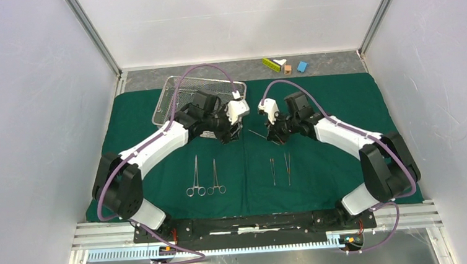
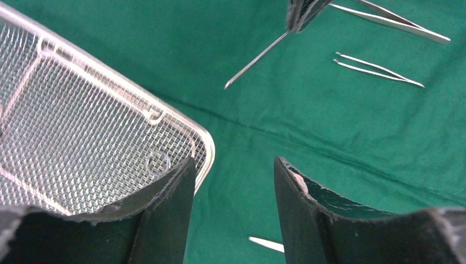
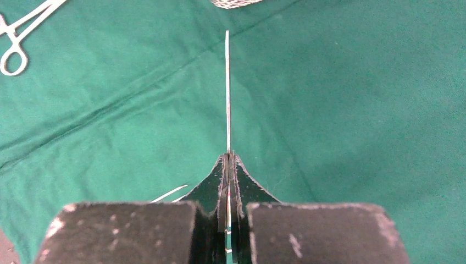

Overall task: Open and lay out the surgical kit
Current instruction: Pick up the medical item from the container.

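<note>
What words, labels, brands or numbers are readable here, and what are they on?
No readable text anywhere.
Green cloth, mesh tray, clamps, tweezers, the slim steel tool held by the right gripper, left arm, right arm: no lettering shows.
Coloured blocks at the far edge: too small to tell.

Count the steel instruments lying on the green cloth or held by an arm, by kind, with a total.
Slim steel ring-handled clamps on the dark green cloth: 2
Slim steel tweezers on the cloth: 2
Thin straight steel instrument in the shut jaws of the right gripper: 1
Total: 5
</note>
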`<state>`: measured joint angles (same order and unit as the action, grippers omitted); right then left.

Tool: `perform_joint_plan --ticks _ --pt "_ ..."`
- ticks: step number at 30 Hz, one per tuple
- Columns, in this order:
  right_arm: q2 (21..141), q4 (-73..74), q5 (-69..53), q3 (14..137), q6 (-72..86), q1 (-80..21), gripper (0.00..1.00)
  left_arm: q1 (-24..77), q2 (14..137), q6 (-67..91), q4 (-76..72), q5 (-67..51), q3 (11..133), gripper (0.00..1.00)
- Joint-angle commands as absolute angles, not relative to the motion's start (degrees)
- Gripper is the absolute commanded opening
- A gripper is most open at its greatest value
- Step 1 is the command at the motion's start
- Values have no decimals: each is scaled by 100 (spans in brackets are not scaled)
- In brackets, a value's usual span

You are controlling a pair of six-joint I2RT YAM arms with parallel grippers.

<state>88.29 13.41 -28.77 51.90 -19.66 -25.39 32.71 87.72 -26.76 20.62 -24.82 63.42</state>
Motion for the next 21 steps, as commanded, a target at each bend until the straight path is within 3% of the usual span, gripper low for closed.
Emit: perform_joint_plan --ticks 1,12,21 --pt "8327 1161 -3566 4983 -2133 -2522 0 3518 8883 -4023 2222 -3262 6708 63" --pt "7709 952 -4061 4512 -2145 -2518 0 3603 9109 -4626 2152 -4303 6636 68" --pt "7577 940 -4114 4431 -2110 -2511 0 3655 9252 -4729 2109 -4819 6557 62"
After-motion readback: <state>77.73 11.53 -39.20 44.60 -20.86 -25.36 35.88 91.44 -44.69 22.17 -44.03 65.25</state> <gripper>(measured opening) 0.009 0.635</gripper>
